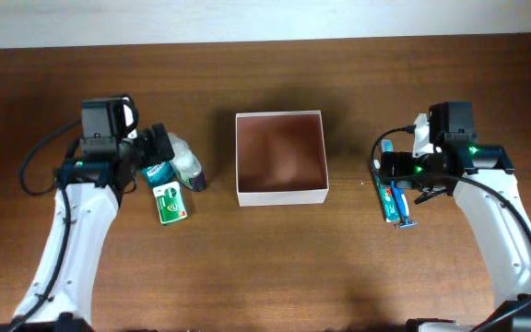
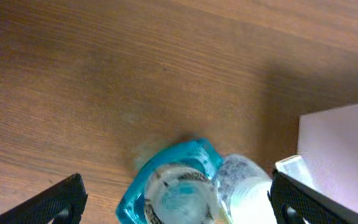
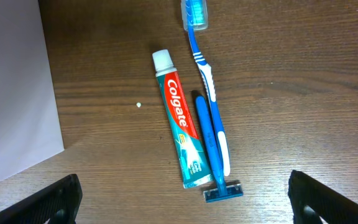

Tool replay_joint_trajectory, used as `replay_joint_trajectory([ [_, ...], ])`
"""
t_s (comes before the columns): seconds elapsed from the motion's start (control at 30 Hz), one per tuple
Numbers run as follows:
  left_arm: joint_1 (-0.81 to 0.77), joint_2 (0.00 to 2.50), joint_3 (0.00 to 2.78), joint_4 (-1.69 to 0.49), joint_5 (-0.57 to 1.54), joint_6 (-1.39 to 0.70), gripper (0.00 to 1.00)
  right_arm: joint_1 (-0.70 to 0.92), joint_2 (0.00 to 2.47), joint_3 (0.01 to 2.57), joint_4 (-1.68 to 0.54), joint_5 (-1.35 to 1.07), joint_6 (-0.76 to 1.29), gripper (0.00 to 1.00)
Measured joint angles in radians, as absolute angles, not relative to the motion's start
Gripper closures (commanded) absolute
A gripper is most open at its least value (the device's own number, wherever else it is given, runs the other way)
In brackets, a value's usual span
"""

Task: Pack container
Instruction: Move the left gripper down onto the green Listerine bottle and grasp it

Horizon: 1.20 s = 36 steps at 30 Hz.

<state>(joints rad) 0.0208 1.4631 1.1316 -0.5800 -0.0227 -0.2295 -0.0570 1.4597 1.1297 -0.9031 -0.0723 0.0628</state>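
Observation:
The container point(image 1: 281, 194), a square shallow white-walled box with a reddish-brown inside, stands at the table's middle with nothing in it. My left gripper point(image 1: 158, 148) is open over a teal-packaged item point(image 2: 169, 186) and a whitish bottle point(image 2: 246, 186), which lie between its jaws point(image 2: 178, 198) in the left wrist view. A green pack point(image 1: 170, 203) lies just in front. My right gripper point(image 1: 399, 171) is open and empty point(image 3: 182, 200) above a Colgate toothpaste tube point(image 3: 180, 118), a blue toothbrush point(image 3: 205, 68) and a blue razor point(image 3: 214, 155).
The container's white wall shows at the right of the left wrist view point(image 2: 337, 155) and at the left of the right wrist view point(image 3: 11, 81). The wooden table point(image 1: 275, 277) runs bare in front of the container.

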Motion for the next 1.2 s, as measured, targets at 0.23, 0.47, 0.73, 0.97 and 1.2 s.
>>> replay_joint_trajectory([
  [0.23, 0.021, 1.464, 1.132, -0.550, -0.042, -0.230, 0.28, -0.057, 1.460, 1.130, -0.904, -0.072, 0.063, 0.02],
  [0.47, 0.021, 1.464, 1.132, -0.546, -0.059, -0.233, 0.39, -0.057, 1.460, 1.130, -0.904, -0.072, 0.063, 0.02],
  [0.73, 0.021, 1.464, 1.132, -0.538, -0.080, -0.233, 0.43, -0.057, 1.460, 1.130, -0.904, -0.072, 0.063, 0.02],
  [0.97, 0.021, 1.475, 1.132, -0.532, -0.084, -0.233, 0.42, -0.057, 1.460, 1.130, -0.904, -0.072, 0.062, 0.02],
  [1.2, 0.021, 1.509, 1.132, -0.520, -0.085, -0.233, 0.41, -0.057, 1.460, 1.130, -0.904, -0.072, 0.062, 0.01],
])
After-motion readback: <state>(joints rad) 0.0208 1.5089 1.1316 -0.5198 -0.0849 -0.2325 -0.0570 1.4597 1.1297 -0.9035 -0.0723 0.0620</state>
